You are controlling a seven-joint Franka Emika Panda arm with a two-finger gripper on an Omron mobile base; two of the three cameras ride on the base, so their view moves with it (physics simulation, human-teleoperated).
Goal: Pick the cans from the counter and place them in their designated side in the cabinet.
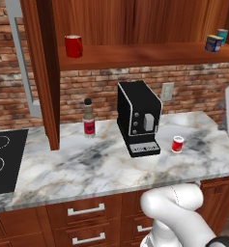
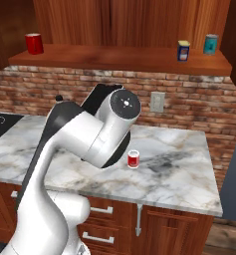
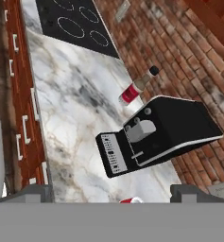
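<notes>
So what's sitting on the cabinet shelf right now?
On the cabinet shelf: a red mug at the left end, and a dark blue can beside a teal can at the right end. The red can is on the counter. The cabinet door hides the shelf's far left.

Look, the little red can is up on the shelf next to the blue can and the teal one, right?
Not quite. The red can stands on the counter, right of the coffee machine, as the left base view shows. The blue can and the teal can are indeed up on the cabinet shelf.
</notes>
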